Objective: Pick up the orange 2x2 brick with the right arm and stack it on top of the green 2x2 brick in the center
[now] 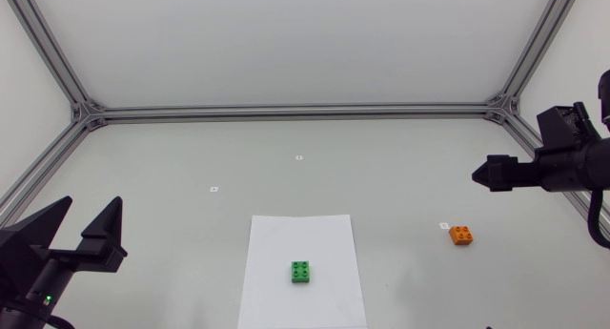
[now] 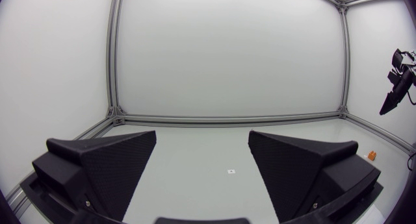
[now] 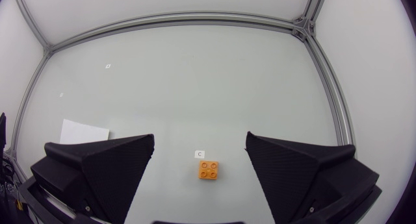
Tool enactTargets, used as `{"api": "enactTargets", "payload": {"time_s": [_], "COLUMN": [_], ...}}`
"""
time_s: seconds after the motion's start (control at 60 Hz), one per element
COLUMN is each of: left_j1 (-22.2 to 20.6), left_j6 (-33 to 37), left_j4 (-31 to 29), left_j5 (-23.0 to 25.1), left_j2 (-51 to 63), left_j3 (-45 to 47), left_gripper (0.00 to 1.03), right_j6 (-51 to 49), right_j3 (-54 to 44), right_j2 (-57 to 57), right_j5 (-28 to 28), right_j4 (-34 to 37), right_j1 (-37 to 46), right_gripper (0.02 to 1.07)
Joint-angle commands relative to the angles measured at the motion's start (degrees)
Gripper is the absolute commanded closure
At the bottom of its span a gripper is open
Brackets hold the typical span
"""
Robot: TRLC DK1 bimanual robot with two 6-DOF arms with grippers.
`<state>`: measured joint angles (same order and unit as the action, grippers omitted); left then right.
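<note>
Spread wide at the left, the matte black left gripper (image 1: pixel 91 203) is seen. At the centre, a green 2x2 plastic brick (image 1: pixel 302 272) is set on a white paper sheet (image 1: pixel 286 236). Well apart to the right, an orange 2x2 plastic brick (image 1: pixel 462 236) lies just beside a small white label (image 1: pixel 444 224). The right gripper (image 3: pixel 199 136) is held wide open, apparently raised above that brick, which is not touched.

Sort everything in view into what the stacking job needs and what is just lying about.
Job:
orange 2x2 brick
green 2x2 brick
right end effector, open

Lying about:
white paper sheet under the green brick
three small white tags on the table
left end effector, open
</note>
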<state>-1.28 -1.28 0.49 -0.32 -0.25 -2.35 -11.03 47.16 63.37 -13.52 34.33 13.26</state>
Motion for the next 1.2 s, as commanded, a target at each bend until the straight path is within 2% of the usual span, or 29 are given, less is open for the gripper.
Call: {"api": "enactTargets", "payload": {"time_s": [0.0, 0.1, 0.2, 0.333, 0.45, 0.633, 1.183], "left_j1": [0.3, 0.3, 0.3, 0.3, 0.3, 0.3, 0.3], "left_j6": [0.8, 0.8, 0.8, 0.8, 0.8, 0.8, 0.8], "left_j4": [-0.8, -0.8, -0.8, -0.8, -0.8, -0.8, -0.8], "left_j5": [0.2, 0.2, 0.2, 0.2, 0.2, 0.2, 0.2], "left_j2": [-0.5, -0.5, -0.5, -0.5, -0.5, -0.5, -0.5], "left_j3": [2.3, 2.3, 2.3, 2.3, 2.3, 2.3, 2.3], "left_gripper": [0.04, 0.04, 0.04, 0.04, 0.04, 0.04, 0.04], "right_j6": [-1.8, -2.9, -3.4, -5.3, -3.9, 0.3, 0.7], "right_j3": [2.9, 6.4, 9.4, 12.7, 12.4, 12.6, 12.3], "right_j2": [4.6, 10.9, 16.6, 23.5, 26.8, 32.5, 38.1], "right_j5": [-0.1, 0.1, 4.7, 4.3, 4.9, 13.6, 11.7], "right_j4": [2.4, 7.2, 11.4, 15.9, 15.7, 15.3, 11.6], "right_j1": [0.6, 0.6, -0.2, 0.2, 0.1, -3.0, -4.0], "right_gripper": [0.07, 0.07, 0.07, 0.07, 0.07, 0.07, 0.10]}}
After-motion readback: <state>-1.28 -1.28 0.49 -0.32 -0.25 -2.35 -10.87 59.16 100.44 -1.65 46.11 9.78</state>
